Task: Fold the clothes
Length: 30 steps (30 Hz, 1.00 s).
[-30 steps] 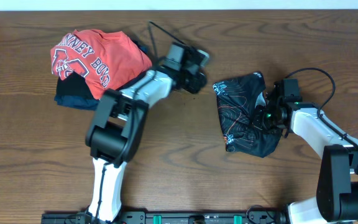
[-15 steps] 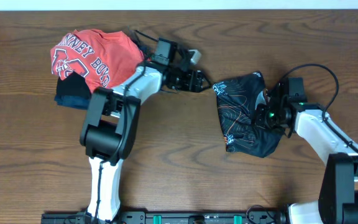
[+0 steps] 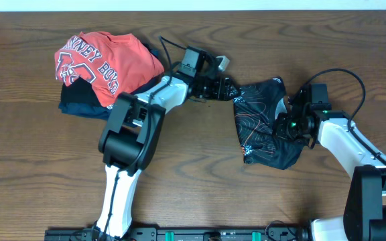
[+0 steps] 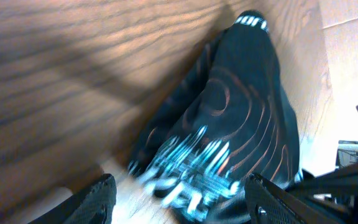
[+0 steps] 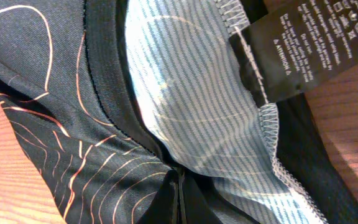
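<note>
The left claw (image 3: 225, 88) is hanging low over the table (image 3: 193, 174), its fingers (image 4: 98, 200) standing wide apart and pinching nothing. The jersey (image 3: 265, 127) is lying crumpled just ahead of this claw. Its near edge, with the white lettering, is sitting in the gap between the two fingertips, and the rest is running away forward of them. The red tee (image 3: 106, 59) and the navy garment (image 3: 78, 107) under it are lying well behind the left claw, back along its arm. The right claw (image 3: 288, 124) is sitting over the jersey's opposite side, facing the left claw across the cloth. Its wrist camera is showing mostly cloth pressed close beneath it: the black patterned outside, the pale striped inside and a black label (image 5: 291, 50). Its fingers are not showing clearly, so I cannot tell whether it is pinching the jersey
</note>
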Tool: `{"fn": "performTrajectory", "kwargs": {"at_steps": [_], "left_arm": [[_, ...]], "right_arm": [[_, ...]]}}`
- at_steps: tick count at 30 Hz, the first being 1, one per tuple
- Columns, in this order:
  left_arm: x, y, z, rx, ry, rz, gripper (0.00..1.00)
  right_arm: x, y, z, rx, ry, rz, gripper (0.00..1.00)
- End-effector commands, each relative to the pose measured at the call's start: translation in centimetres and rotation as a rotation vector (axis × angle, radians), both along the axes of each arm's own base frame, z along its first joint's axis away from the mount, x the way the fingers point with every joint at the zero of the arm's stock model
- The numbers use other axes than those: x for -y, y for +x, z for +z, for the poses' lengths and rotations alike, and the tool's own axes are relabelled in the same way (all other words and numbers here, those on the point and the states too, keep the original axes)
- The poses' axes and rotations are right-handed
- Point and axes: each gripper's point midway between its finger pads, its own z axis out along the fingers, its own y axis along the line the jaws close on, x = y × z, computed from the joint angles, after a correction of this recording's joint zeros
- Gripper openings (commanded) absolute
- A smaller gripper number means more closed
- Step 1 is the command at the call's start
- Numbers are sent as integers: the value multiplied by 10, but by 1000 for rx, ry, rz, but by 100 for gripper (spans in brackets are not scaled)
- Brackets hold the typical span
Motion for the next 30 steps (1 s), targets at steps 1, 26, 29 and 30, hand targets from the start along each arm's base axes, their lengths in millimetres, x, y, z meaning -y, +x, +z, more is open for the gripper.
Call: {"fn": "performTrajectory", "kwargs": {"at_steps": [1,26,29,30], "left_arm": [[7,-4,-35,-24,73,31,68],[-7,71,14,257,-33,182,32],[-6,57,30,157,-144,118,39],[-6,50,34,102,-177,102,40]], "right_arm": [[3,-6,-4,-8,-24,12,1],[26,-21,-18,-56,-154,-12,1],[26,-21,-18,-56,-153,-12,2],[25,-21,-18,-56,-149,-11,2]]}}
